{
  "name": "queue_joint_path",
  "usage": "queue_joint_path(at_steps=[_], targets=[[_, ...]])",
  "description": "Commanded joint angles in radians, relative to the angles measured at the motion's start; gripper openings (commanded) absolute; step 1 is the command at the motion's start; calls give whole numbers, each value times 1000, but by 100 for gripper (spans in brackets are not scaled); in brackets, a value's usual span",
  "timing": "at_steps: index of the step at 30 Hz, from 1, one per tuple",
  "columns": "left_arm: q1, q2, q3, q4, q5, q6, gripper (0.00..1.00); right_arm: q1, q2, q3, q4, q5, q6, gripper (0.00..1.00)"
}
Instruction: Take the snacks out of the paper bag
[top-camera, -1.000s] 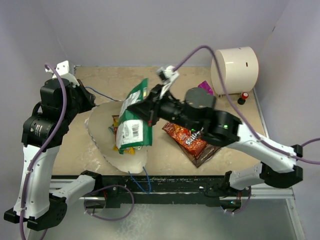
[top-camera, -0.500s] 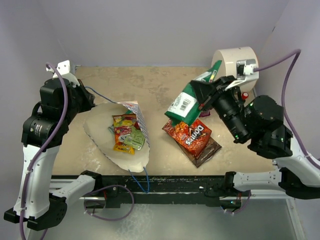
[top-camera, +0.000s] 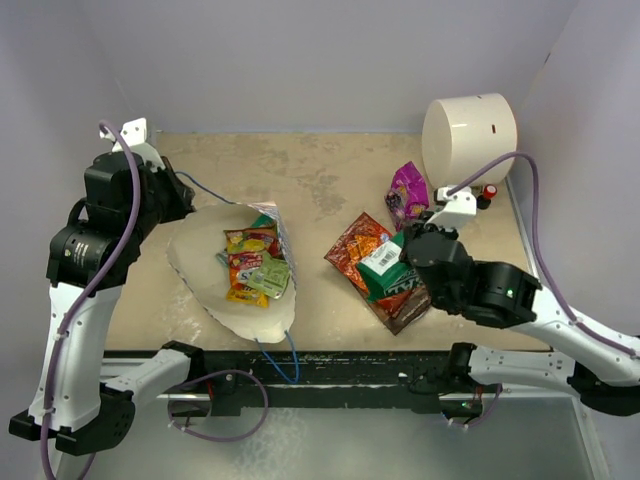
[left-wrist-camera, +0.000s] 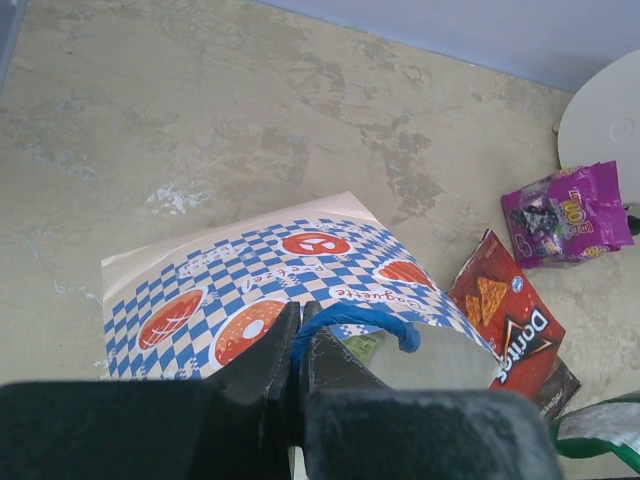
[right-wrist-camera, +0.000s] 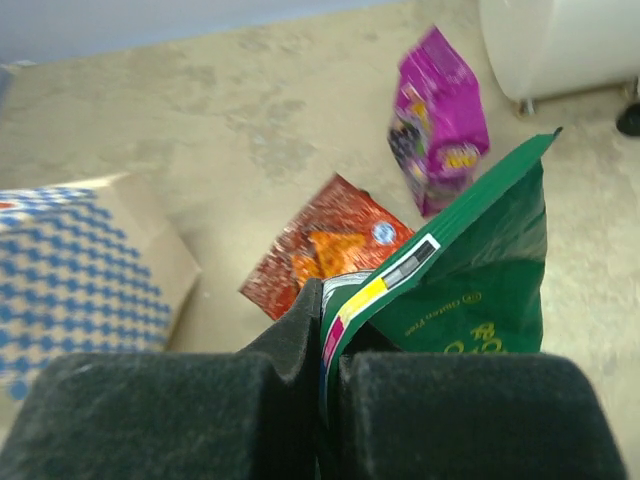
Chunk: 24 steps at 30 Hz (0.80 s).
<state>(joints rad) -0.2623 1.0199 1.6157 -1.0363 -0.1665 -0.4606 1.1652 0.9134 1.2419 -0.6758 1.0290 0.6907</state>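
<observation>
The paper bag (top-camera: 200, 270) stands open at the left, with small yellow, green and orange candy packs (top-camera: 250, 268) inside. My left gripper (top-camera: 186, 203) is shut on its blue cord handle (left-wrist-camera: 362, 318), with the checkered bag side (left-wrist-camera: 240, 285) just ahead of the gripper (left-wrist-camera: 300, 322). My right gripper (top-camera: 412, 252) is shut on the top edge of a green packet (right-wrist-camera: 485, 290) and holds it high over the red-orange chip bag (top-camera: 352, 248). A dark brown packet (top-camera: 418, 305) lies under the chip bag. The magenta pouch (top-camera: 407, 190) lies behind them.
A large cream cylinder (top-camera: 470, 135) stands at the back right, with a small red and black object (top-camera: 489, 193) beside it. The bag's second blue cord (top-camera: 288, 358) trails over the table's front edge. Walls close in the back and both sides.
My right gripper carried the green packet from above the bag over to the right and down to a spot above the chip bag. My left gripper kept its hold on the handle.
</observation>
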Motion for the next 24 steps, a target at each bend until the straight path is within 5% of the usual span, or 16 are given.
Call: queue_joint_path(at_steps=[1,12,24], targets=[[0,-3,23,44,31,-8,0,-130,15,-69,-77,-95,175,0],[0,-11,26,29,22,-3,0,-279,21,-156,-142,-295,161,0],[0,-3,28,36,31,10,0,-299,19,-118,-301,-326,210,0]])
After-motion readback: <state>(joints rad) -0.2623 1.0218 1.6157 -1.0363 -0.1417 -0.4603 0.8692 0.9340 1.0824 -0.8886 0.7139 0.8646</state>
